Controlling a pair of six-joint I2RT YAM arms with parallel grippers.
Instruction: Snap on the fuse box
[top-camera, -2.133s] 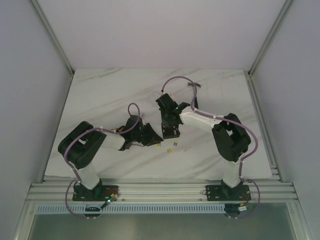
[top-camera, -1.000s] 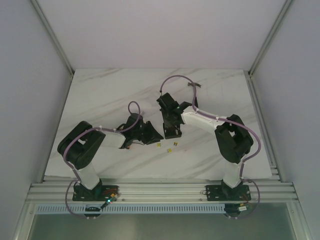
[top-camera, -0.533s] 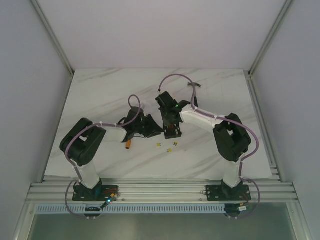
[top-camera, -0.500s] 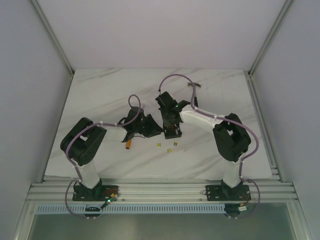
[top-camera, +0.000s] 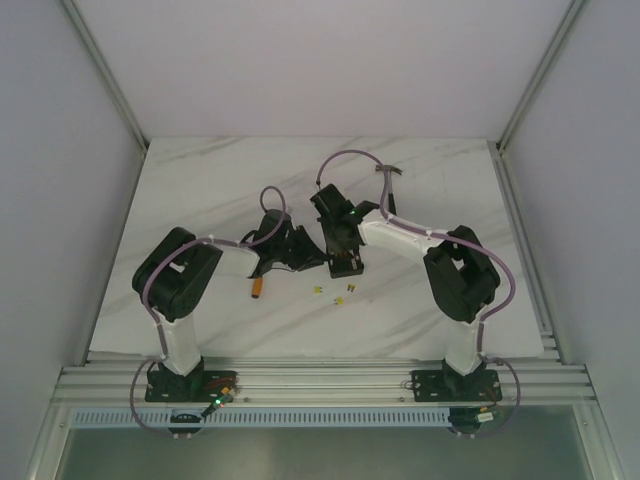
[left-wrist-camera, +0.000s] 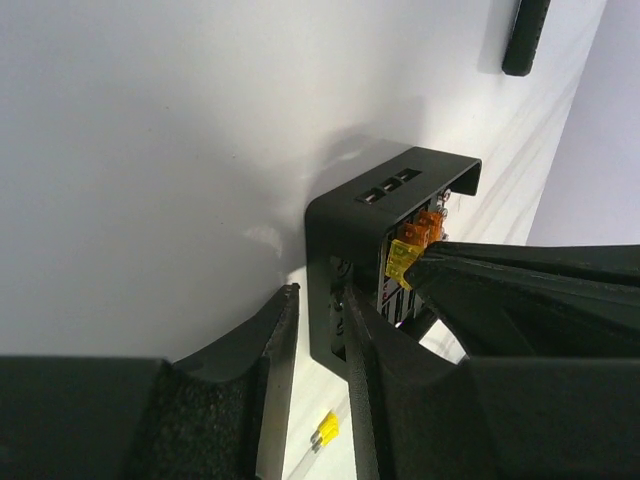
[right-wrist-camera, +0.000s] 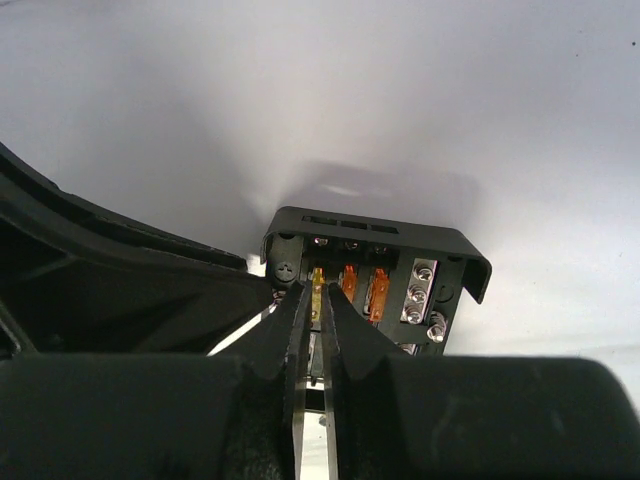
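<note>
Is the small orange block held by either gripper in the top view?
No, the orange block lies loose on the table, with no fingers around it.

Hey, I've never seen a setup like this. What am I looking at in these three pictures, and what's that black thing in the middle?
Two robot arms, a left arm and a right arm, are bolted at the near edge of a white table. The wide picture looks down from above; the other two come from a camera on each wrist. The black thing is a fuse box with orange and yellow fuses showing inside. The left hand straddles one wall of it; whether it clamps I cannot tell. The right hand pinches a yellow fuse at the box. Loose on the table lie an orange block and a few tiny yellow fuses.
</note>
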